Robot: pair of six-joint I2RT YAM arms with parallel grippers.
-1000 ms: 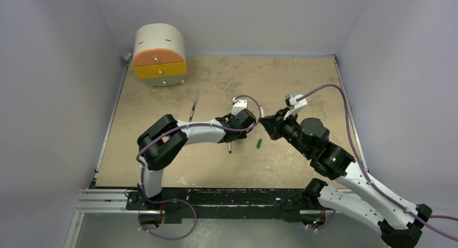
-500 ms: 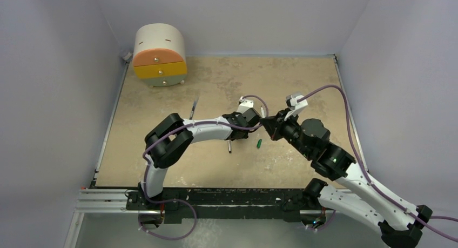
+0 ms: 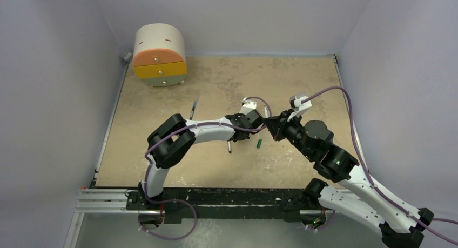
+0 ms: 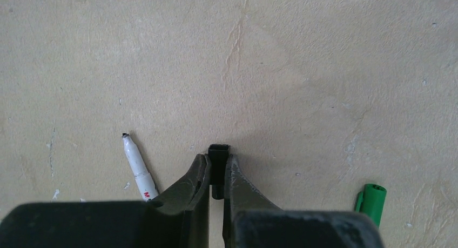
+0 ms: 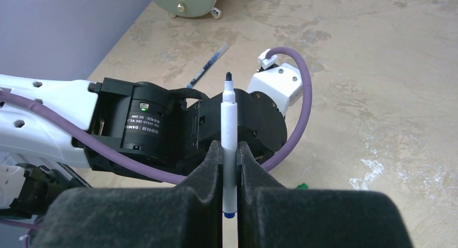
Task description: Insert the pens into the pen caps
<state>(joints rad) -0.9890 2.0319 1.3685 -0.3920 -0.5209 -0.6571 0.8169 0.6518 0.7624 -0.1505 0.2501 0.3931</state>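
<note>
My left gripper is shut on a black pen cap, whose open end sticks out past the fingertips. My right gripper is shut on a white pen with a black tip, pointing toward the back of the table. In the top view the two grippers look close together, but the right one is well above the left fingers. A green cap lies on the table below them and also shows in the left wrist view. A white pen lies beside the left fingers. A thin dark pen lies further left. The pale cap is out of view.
A round drawer unit with orange and yellow fronts stands at the back left corner. Purple cables loop over both wrists. Grey walls close the table on the left, back and right.
My left gripper has turned a little and closed on the black cap. My right gripper has shifted slightly right with its pen.
</note>
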